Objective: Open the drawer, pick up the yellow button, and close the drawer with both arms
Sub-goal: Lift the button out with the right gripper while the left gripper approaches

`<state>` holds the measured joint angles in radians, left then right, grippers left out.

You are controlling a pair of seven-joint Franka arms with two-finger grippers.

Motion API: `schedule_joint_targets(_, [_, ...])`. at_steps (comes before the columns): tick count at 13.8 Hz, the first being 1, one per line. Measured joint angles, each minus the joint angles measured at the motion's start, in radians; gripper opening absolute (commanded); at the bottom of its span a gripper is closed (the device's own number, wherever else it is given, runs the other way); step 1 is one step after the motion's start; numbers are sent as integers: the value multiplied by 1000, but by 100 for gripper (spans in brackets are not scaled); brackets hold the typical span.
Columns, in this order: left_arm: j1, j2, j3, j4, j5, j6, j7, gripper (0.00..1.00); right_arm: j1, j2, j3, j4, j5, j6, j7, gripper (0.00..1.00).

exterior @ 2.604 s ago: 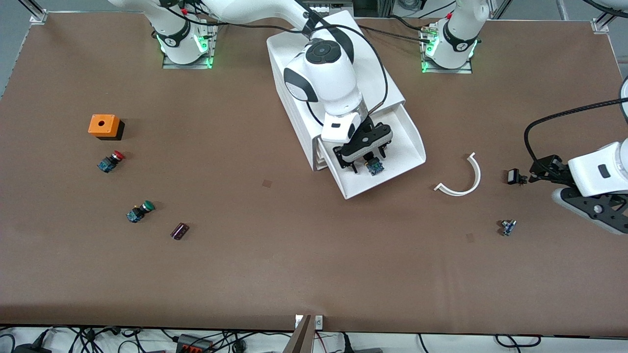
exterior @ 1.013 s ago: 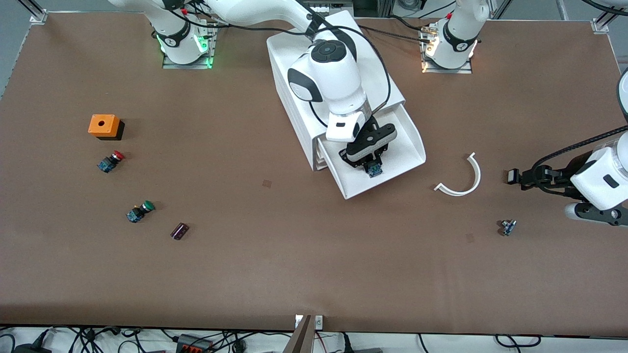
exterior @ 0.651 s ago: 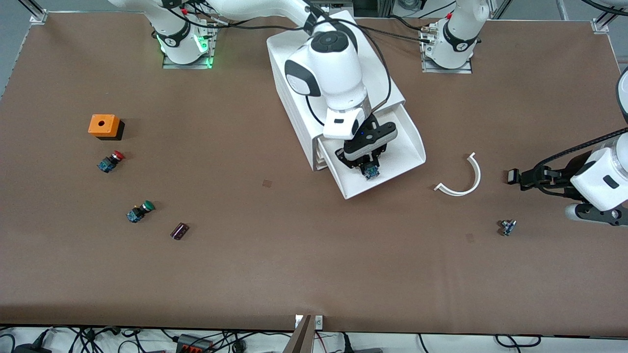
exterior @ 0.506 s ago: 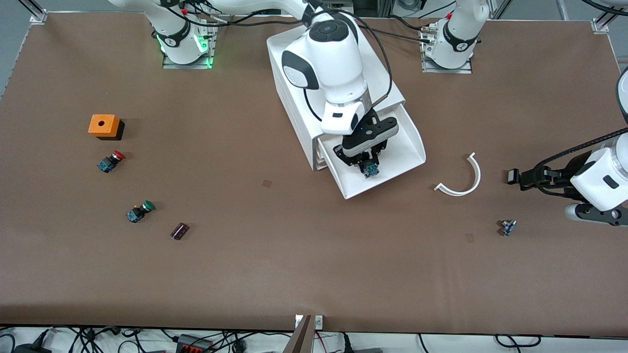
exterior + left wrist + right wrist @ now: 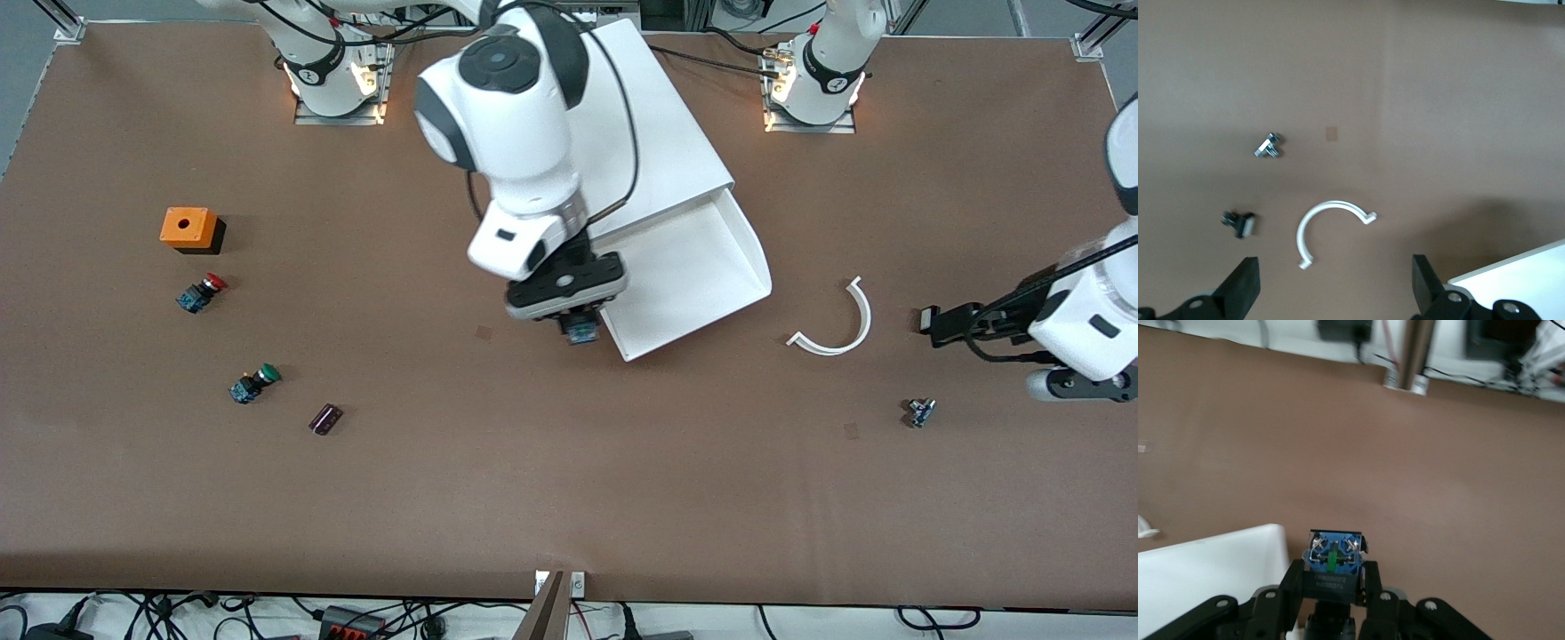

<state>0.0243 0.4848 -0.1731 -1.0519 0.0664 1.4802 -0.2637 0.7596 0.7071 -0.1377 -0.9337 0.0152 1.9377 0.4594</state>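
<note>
My right gripper (image 5: 580, 325) is clamped shut on the button (image 5: 582, 332) — up in the air over the bare table just off the corner of the open drawer (image 5: 689, 276). In the right wrist view the button (image 5: 1335, 559) sits pinched between my two black fingers (image 5: 1290, 582), blue terminal end with its screws facing out; the cap is hidden from me. The drawer's white corner (image 5: 1218, 563) shows just beside the gripper there.

Drawer is the top one of the white cabinet (image 5: 636, 133), pulled out toward the front camera, tray showing nothing inside.

My left gripper (image 5: 1335, 293) has its fingers spread wide, nothing between them. It is moving over the table at the left arm's end, with the left arm's wrist (image 5: 1080, 333) at the edge of the front view. Under it in the left wrist view: a white curved plastic strip (image 5: 1325, 223), a small black clip part (image 5: 1239, 223) and a small metal-and-blue part (image 5: 1267, 146), all apart from each other. Front view has the same three — strip (image 5: 840, 324) near the drawer, black part (image 5: 930, 319) beside it toward the left arm's end, metal part (image 5: 920, 412) nearer the front camera.

Toward the right arm's end: orange box with a hole (image 5: 188, 228), red-capped button (image 5: 200, 292), green-capped button (image 5: 253, 383), small dark purple block (image 5: 325, 419), in that order toward the front camera, none touching.
</note>
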Motion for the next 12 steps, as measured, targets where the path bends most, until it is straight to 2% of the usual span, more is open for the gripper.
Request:
schedule_joint_targets(3, [-46, 10, -16, -98, -35, 82, -204, 100, -83, -2, -1, -26, 7, -128, 0, 0])
schedule_joint_targets(7, [-60, 21, -61, -286, -52, 349, -314, 100, -169, -14, -2, -157, 12, -140, -21, 0])
schedule_joint_targets(10, [-63, 23, -94, -418, -52, 530, -339, 100, -237, -53, -3, -328, 12, -59, -133, 0])
schedule_joint_targets(12, [-64, 22, -116, -484, -52, 600, -360, 100, -287, -102, -3, -485, 12, 58, -224, 0])
